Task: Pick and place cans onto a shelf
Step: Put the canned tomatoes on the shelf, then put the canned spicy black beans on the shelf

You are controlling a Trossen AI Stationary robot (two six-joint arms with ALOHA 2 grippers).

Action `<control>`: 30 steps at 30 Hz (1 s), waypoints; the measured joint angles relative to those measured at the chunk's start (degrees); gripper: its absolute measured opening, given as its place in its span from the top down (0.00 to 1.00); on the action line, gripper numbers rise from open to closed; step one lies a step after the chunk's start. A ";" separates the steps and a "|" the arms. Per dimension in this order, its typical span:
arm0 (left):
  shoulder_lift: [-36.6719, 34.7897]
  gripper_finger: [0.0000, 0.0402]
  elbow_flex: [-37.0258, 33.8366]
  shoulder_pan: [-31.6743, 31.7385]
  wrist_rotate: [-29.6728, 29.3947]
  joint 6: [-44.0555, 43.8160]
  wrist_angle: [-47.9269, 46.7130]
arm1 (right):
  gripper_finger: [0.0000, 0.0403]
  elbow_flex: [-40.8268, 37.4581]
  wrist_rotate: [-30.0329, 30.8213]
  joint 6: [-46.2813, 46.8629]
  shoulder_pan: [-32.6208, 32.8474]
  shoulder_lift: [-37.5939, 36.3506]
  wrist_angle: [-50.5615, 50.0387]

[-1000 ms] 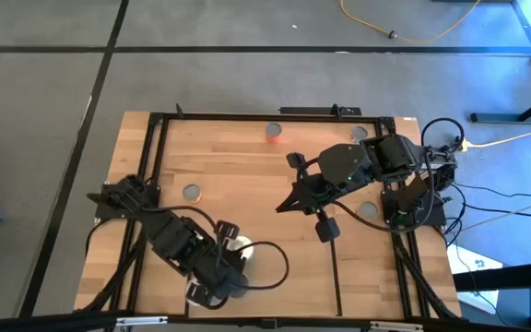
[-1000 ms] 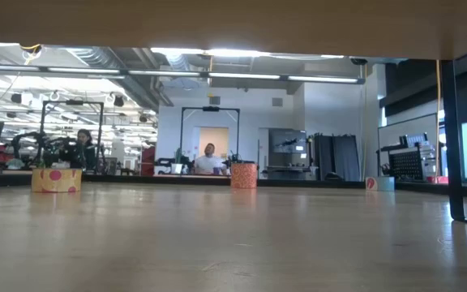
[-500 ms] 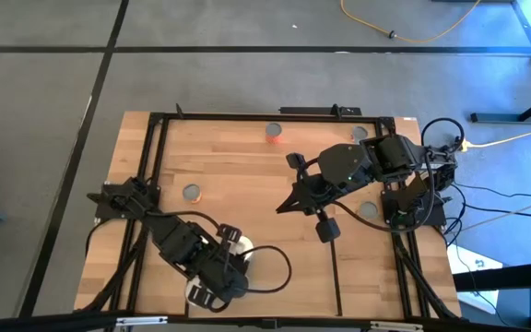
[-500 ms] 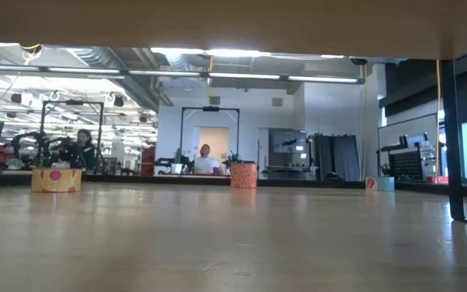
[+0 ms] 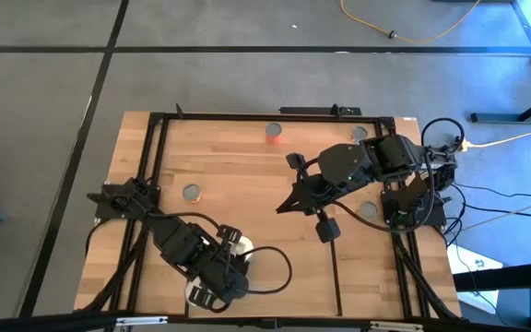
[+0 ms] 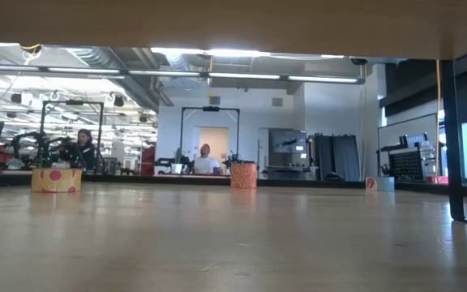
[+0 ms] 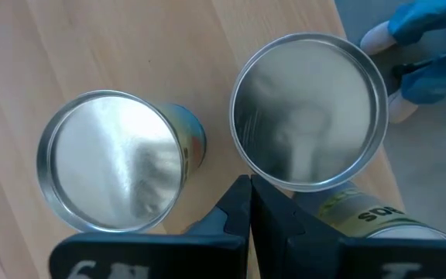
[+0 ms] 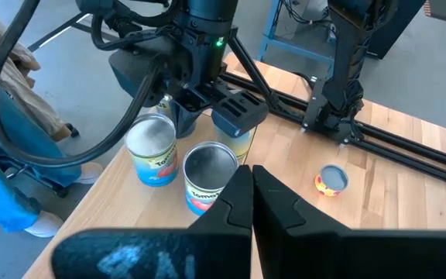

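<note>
Cans (image 7: 114, 172) stood upright at the table's near left edge, two side by side directly below the left gripper (image 7: 250, 203), whose fingers were pressed together and held nothing. Further cans (image 5: 274, 131) sat scattered across the wooden top. Right gripper (image 8: 252, 194) hung mid-table, fingers together, empty.

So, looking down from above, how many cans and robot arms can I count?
Cans: 6
Arms: 2
Total: 8
</note>
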 joint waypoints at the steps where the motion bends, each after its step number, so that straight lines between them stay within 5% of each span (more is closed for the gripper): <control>1: 0.00 1.00 0.00 0.00 0.00 0.00 0.00 | 1.00 0.00 0.00 -0.01 0.00 0.00 -0.01; 20: 0.00 1.00 0.00 -0.02 1.28 0.00 1.55 | 1.00 0.00 -0.02 -1.25 0.00 0.00 0.01; 30: -1.40 1.00 0.02 -0.28 -2.60 -0.52 0.02 | 1.00 -0.02 0.02 -1.25 0.10 -1.24 -0.37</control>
